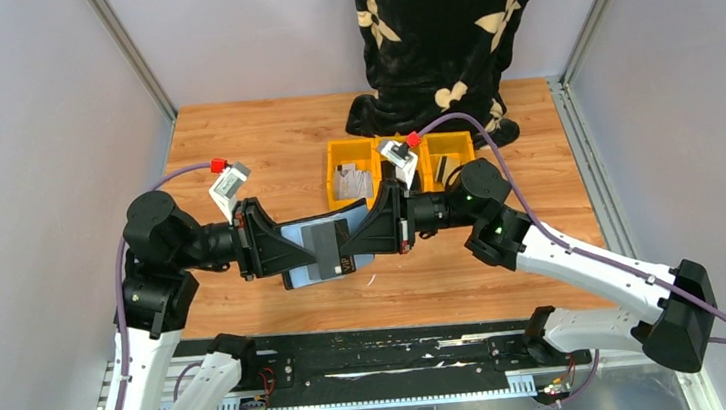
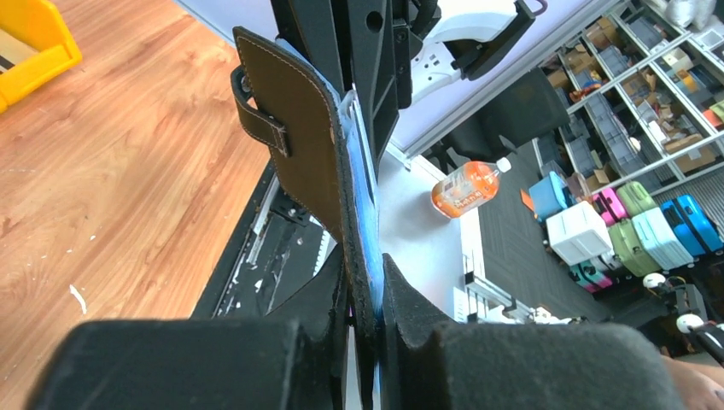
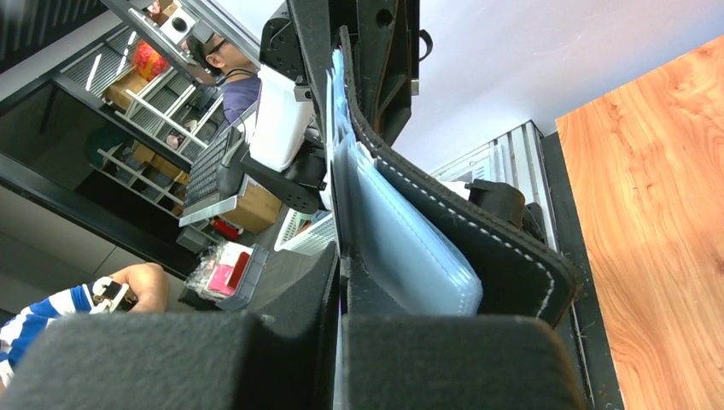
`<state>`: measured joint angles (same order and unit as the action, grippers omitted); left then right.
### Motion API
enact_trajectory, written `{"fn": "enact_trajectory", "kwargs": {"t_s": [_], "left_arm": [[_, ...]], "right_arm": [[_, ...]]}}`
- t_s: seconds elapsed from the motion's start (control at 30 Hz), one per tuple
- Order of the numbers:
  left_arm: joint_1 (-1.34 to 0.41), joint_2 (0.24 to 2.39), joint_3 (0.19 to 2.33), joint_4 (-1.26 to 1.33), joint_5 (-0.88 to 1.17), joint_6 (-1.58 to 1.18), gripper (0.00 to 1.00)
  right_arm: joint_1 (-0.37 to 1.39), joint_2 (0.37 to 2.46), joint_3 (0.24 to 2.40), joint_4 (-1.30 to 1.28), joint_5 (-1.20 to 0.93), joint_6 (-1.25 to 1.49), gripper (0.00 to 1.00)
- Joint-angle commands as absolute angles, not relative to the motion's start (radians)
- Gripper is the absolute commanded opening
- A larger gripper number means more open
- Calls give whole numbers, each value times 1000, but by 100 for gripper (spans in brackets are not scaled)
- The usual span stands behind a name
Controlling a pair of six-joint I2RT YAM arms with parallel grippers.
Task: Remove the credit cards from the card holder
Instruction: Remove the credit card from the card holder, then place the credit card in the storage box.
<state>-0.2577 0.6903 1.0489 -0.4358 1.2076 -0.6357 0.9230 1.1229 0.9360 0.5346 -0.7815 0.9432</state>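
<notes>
Both card holder (image 1: pixel 328 244) ends hide only partly inside left hand (image 1: pixel 286 252) and right hand (image 1: pixel 364 236).

Top view bright, even overhead light; soft, faint shadows on tabletop (image 1: pixel 263 144), all sharp. 2 wrist views: left fingers (image 2: pixel 171 367) & right fingers (image 3: pixel 171 359) blurred up close, card holder (image 2: pixel 299 145) crisper beyond. Pale wall (image 3: pixel 555 60) in right wrist view nearly blown out.
</notes>
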Motion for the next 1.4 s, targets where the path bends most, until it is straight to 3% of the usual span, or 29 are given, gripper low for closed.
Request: {"fn": "enact_trajectory", "kwargs": {"t_s": [0.0,0.33,0.63,0.77,0.93,1.37], "left_arm": [[-261,703,1097,-495,1210,-568,0],[-261,721,1146,-575,1194,-474,0],[-261,762,1258,-824,1146,-177,0],[-261,753,1272,-854,1135,-128,0],[-261,741,1276,-862,1150,-111,0],[-261,704,1256,-887,1169,-89,0]], "right_arm": [[898,1056,935,506,-783,912,0],[693,915,879,313,-857,839,0],[340,949,973,-14,-862,694,0],[301,1097,1061,-206,-640,544,0],[302,1385,1176,-256,-428,447,0],[388,1882,1433,-213,-258,436,0]]}}
